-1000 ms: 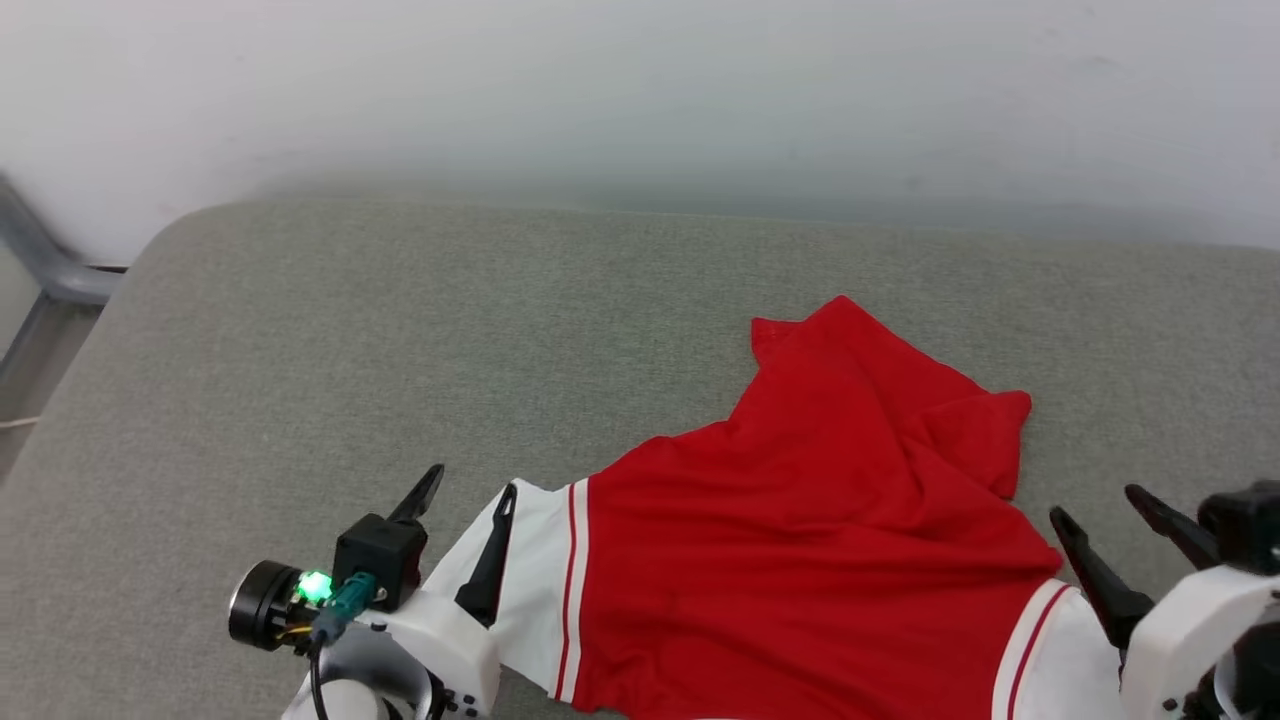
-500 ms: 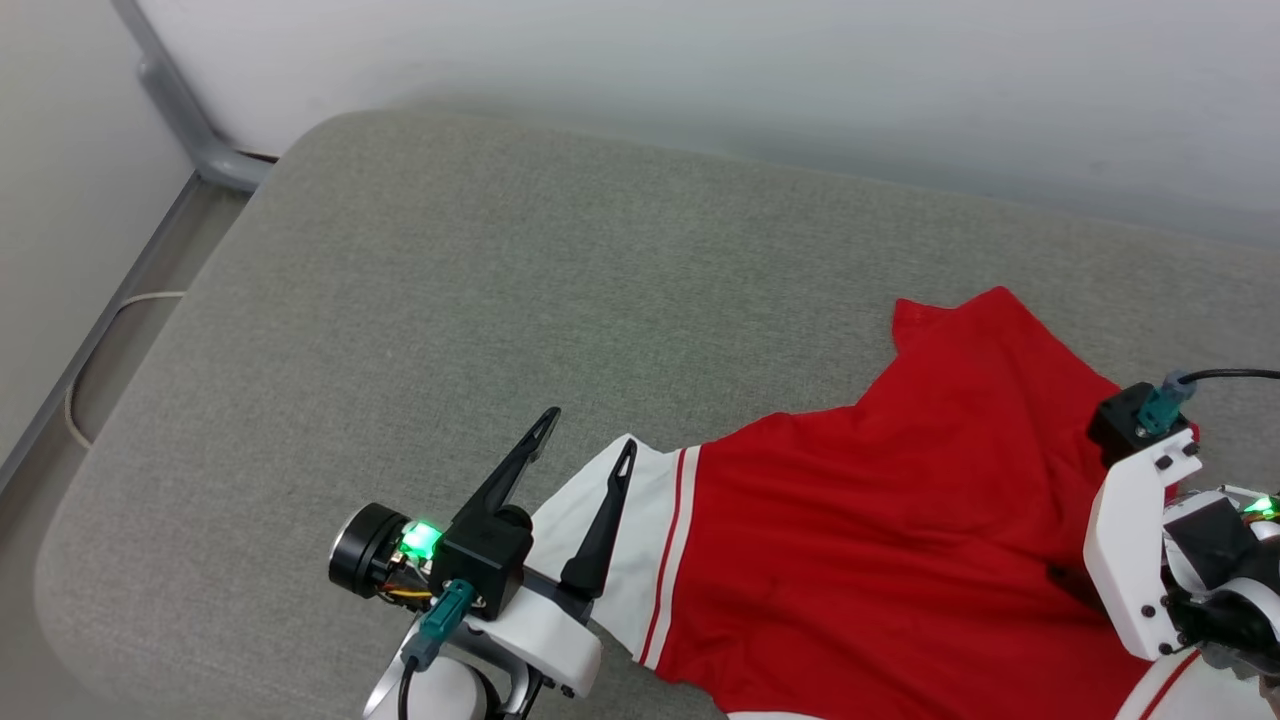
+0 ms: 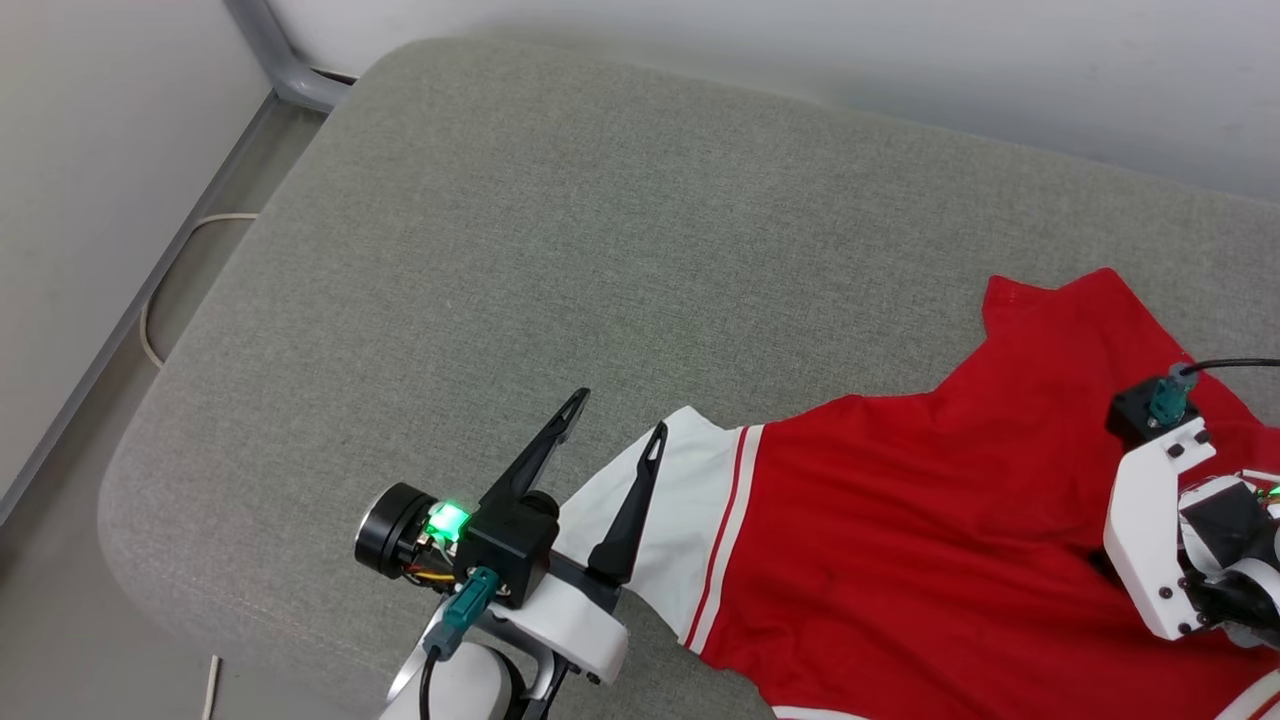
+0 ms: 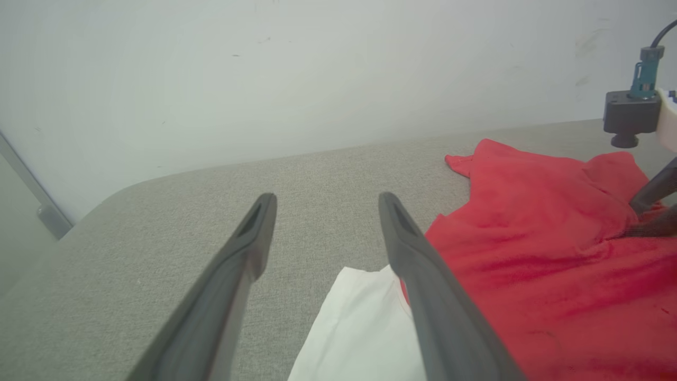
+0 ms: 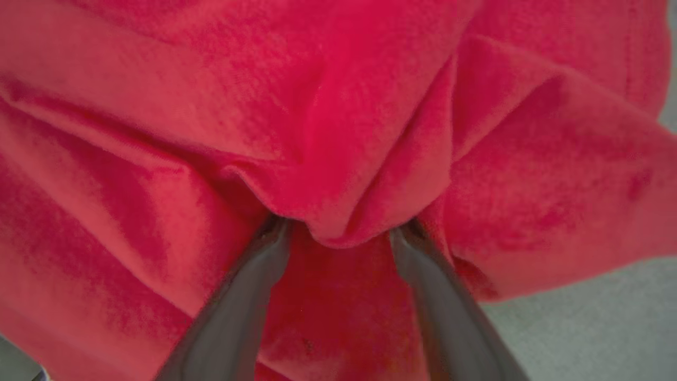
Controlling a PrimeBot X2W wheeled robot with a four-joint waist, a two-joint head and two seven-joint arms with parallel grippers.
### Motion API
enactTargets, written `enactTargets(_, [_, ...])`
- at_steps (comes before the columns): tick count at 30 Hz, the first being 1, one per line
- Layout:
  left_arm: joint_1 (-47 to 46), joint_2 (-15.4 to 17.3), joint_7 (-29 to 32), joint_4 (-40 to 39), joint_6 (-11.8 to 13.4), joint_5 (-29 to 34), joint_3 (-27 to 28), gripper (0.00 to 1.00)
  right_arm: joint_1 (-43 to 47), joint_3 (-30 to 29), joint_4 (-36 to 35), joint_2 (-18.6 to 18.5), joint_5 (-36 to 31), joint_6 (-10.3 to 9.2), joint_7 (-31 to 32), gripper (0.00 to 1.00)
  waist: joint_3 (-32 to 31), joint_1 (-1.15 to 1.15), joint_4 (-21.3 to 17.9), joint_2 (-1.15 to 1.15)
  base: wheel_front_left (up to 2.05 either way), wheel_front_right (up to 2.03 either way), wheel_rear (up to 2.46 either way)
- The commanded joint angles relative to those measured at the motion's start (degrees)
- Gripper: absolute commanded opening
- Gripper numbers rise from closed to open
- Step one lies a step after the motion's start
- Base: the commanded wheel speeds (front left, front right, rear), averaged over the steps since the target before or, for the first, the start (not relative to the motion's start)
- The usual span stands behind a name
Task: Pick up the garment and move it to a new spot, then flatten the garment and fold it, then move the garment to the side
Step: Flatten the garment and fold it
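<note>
While the garment (image 3: 900,520) lay rumpled on the grey padded surface (image 3: 500,250), spread toward the robot's right and near side, I thought the likeliest trouble sat at the right pincer (image 5: 341,225). Its fingers stood wide apart with their tips pressed into the red cloth and a raised fold (image 5: 349,174) bunched between them. Nothing was clamped. If they shut there, they might have caught several layers at once, and the shirt would have come up as a lump, not by one clean edge. A shallow bite could also have slipped free under the cloth's weight. The near part of the shirt ran out of my sight toward the front of the surface, so a careless drag might have pulled it over the edge.

The left pincer (image 3: 619,412) was fully apart and empty. One finger hung over the white sleeve (image 3: 690,500), the other over bare padding. It was not touching the sleeve. Straddling the sleeve's edge like that, it would have closed on no cloth.
</note>
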Motion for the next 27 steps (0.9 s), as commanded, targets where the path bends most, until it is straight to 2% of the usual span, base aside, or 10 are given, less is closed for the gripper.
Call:
enactTargets(1, [-0.8,-0.2,-0.3,-0.3,0.0,0.3,-0.1,1.0,0.2,1.8,1.9,0.0,-0.7,-0.04,-1.0,0.0,0.1,0.0,0.1,0.0,0.0,0.0,0.0])
enactTargets(7, [-1.3,-0.4,-0.4,0.0,0.2,0.2,-0.3,1.0,-7.6,5.0,4.7,-5.4,-2.7,-0.08,-7.6,0.0,0.6,0.0,0.1,0.0,0.0,0.0,0.0])
enactTargets(14, [-2.0,-1.0,-0.4,0.0,-0.3,-0.2,-0.6,1.0,-18.3,10.5,9.2,-9.3,-6.4,-0.07,-15.7,0.0,2.0,0.0,0.8,0.0,0.0,0.0,0.0])
enactTargets(21, [-2.8,-1.5,-0.4,-0.1,-0.4,-0.3,-0.5,1.0,-28.4,17.3,16.4,-9.9,-11.0,-0.07,-24.3,0.0,4.0,0.0,1.8,0.0,0.0,0.0,0.0])
enactTargets(26, [-3.0,-1.8,-0.5,0.2,-0.2,-0.3,0.0,1.0,-30.4,20.5,22.6,-7.4,-8.9,-0.07,-28.4,0.0,4.3,0.0,1.5,0.0,0.0,0.0,0.0])
enactTargets(27, [-3.0,-1.8,-0.5,0.3,-0.1,-0.4,0.2,1.0,-30.7,20.5,23.7,-6.7,-8.3,-0.07,-29.5,1.0,4.2,0.0,1.1,0.0,0.0,0.0,0.0])
